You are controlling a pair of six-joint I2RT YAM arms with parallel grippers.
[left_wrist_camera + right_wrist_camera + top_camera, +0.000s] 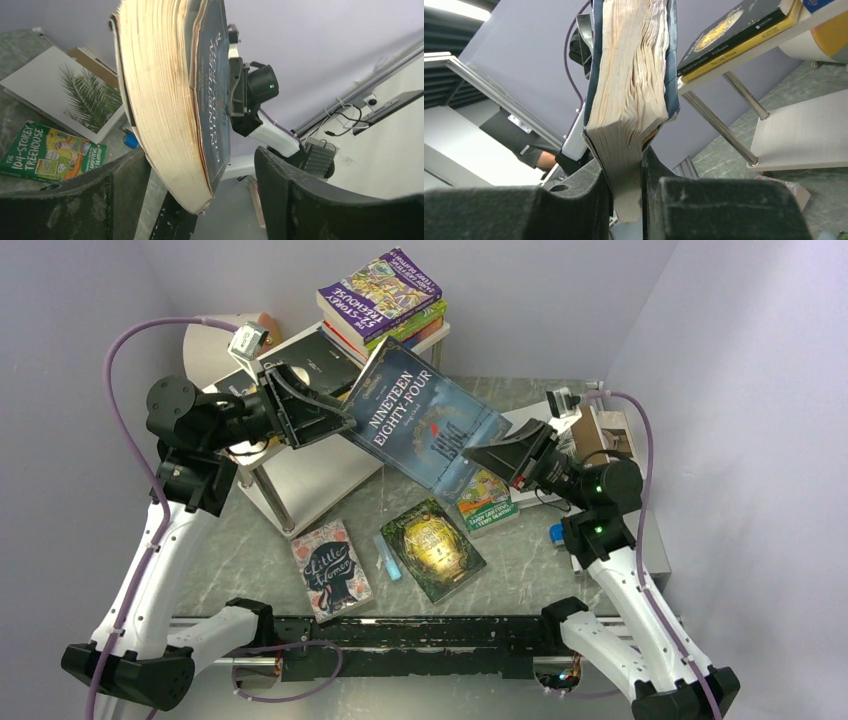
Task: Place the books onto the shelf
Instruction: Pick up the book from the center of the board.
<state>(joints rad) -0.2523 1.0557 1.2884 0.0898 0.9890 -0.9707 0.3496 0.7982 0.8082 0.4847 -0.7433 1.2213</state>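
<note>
A dark-blue Nineteen Eighty-Four book [425,425] hangs in mid-air just right of the white shelf [310,485]. The right gripper [492,455] is clenched on its right edge and the left gripper [338,412] is spread loosely around its left edge, probably a handover toward the shelf. Beneath is a grey marbled table [520,570] between pale lilac walls [700,320].
</note>
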